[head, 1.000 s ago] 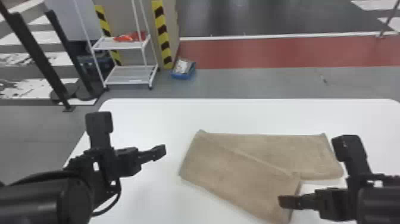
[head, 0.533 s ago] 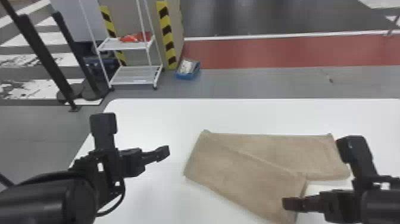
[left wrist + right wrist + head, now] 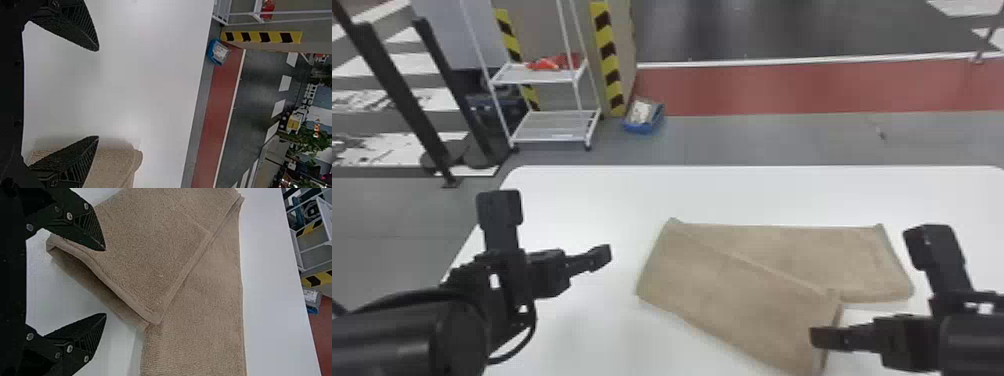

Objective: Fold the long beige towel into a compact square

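The beige towel (image 3: pixel 742 280) lies on the table folded askew, its top layer slanting toward the near edge and the lower layer reaching right. My left gripper (image 3: pixel 602 255) is left of the towel, apart from it. Over the top layer's near right corner is my right gripper (image 3: pixel 819 339). In the left wrist view, my left gripper (image 3: pixel 98 94) has its fingers wide apart, with a folded end of the towel (image 3: pixel 113 166) beyond one finger. The right wrist view has my right gripper (image 3: pixel 105 282) open, nothing held, beside the layered edge of the towel (image 3: pixel 176 266).
The white table (image 3: pixel 592 200) extends around the towel. Beyond its far edge stand a white shelf rack (image 3: pixel 552 130) and a blue bin (image 3: pixel 644 117) on the floor. Black posts (image 3: pixel 407 95) stand at the far left.
In the head view the whole scene, arms and towel together, has shifted slightly right since a second ago. The towel's folds and both grippers' places beside it look the same.
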You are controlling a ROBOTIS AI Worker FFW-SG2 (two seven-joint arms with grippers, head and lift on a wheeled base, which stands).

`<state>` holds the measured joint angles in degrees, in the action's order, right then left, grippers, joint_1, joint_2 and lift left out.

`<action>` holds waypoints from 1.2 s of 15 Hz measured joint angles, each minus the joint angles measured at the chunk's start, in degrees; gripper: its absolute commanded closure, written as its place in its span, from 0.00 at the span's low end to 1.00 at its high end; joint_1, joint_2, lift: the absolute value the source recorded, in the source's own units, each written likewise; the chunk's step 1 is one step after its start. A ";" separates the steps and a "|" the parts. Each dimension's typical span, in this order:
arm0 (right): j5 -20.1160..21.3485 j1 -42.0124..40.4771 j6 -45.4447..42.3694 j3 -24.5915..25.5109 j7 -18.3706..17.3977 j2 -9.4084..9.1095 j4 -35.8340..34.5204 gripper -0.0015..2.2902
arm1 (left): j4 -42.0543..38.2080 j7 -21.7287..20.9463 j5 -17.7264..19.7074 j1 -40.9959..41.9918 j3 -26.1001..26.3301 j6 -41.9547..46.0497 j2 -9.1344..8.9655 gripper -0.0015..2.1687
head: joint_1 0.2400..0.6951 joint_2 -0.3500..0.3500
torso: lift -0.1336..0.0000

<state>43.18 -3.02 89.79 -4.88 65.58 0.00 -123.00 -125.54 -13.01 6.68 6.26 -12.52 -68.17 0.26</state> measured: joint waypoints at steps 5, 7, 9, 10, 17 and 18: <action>0.84 0.31 0.00 -0.08 -0.02 0.13 2.20 0.17 | 0.13 0.00 0.00 0.06 -0.05 -0.02 0.00 0.04 | 1.00 0.66 | 0.07; 0.80 0.37 0.00 -0.22 -0.02 0.18 2.52 0.26 | 0.20 0.00 0.00 0.07 -0.05 0.00 0.00 0.04 | 1.00 0.66 | 0.07; 0.50 0.44 0.00 -0.48 -0.02 0.18 2.55 0.34 | 0.21 0.00 0.00 0.06 -0.10 0.00 0.00 0.04 | 1.00 0.67 | 0.07; 0.37 0.47 0.00 -0.57 -0.02 0.18 2.54 0.41 | 0.21 0.00 0.00 0.06 -0.19 0.00 0.00 0.04 | 1.00 0.67 | 0.07; -0.16 1.13 0.00 -0.31 -0.40 0.05 2.78 0.66 | 0.31 -0.45 0.09 0.15 -0.96 0.13 0.00 0.04 | 1.00 0.68 | 0.07; -1.02 1.13 0.00 0.15 -0.86 0.01 2.53 0.66 | 0.41 -0.44 0.09 0.15 -0.99 0.39 0.00 0.04 | 1.00 0.68 | 0.07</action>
<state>42.15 -1.90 89.79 -4.73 64.73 0.01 -120.48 -125.13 -13.45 6.77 6.41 -13.51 -67.77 0.26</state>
